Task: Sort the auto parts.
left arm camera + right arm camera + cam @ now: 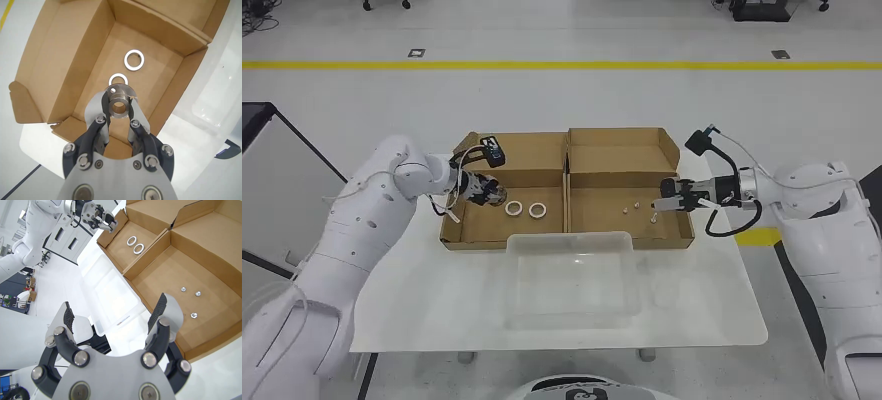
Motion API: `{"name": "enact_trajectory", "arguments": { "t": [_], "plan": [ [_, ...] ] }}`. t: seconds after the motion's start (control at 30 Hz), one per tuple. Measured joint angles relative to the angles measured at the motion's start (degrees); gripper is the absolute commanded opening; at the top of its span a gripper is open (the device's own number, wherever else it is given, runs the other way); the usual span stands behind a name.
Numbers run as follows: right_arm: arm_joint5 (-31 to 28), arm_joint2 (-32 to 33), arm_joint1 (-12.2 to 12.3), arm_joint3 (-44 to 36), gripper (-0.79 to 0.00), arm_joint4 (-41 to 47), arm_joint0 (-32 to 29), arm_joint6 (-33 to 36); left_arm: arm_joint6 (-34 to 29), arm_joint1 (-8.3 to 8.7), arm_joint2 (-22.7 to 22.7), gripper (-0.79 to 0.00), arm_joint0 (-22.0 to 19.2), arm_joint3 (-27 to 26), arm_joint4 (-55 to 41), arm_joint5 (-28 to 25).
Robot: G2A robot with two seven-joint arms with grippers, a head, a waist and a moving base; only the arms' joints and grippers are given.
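We see the left gripper (117, 101) closed on a flanged metal bushing (118, 111), its two pads pressing on the narrow collar while the wider flange with its small holes points away from the wrist. The bushing hangs in the air above the left cardboard box (56, 62), off the box floor, near the end of the box farthest from the other box. On that floor lie two metal rings (126, 60), flat and just beside each other, apart from the held part.

From above we find the right gripper (656, 208) over the right cardboard box (683, 228). Its fingers (162, 306) stand wide apart and we see nothing held between them. Three small bolts (197, 293) sit on the floor of this box, near the gripper and apart from it, two close together and one off on its own.

The two boxes stand side by side with their walls touching, at the far part of the white table (412, 310). A clear plastic tub (567, 238) sits just in front of them
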Motion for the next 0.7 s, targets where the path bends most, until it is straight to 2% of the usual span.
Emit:
{"name": "enact_trajectory", "arguments": {
  "t": [0.4, 0.7],
  "plan": [
    [0.0, 0.0, 0.0, 0.0, 0.000, 0.0, 0.0, 0.0, 2.0, -1.25, 8.3, -0.785, -5.4, 9.5, 1.5, -2.0],
    [0.0, 0.0, 0.0, 0.0, 0.000, 0.0, 0.0, 0.0, 4.2, -3.50, 12.4, -0.785, -7.3, 15.3, 2.6, -3.3]
  ]
}}
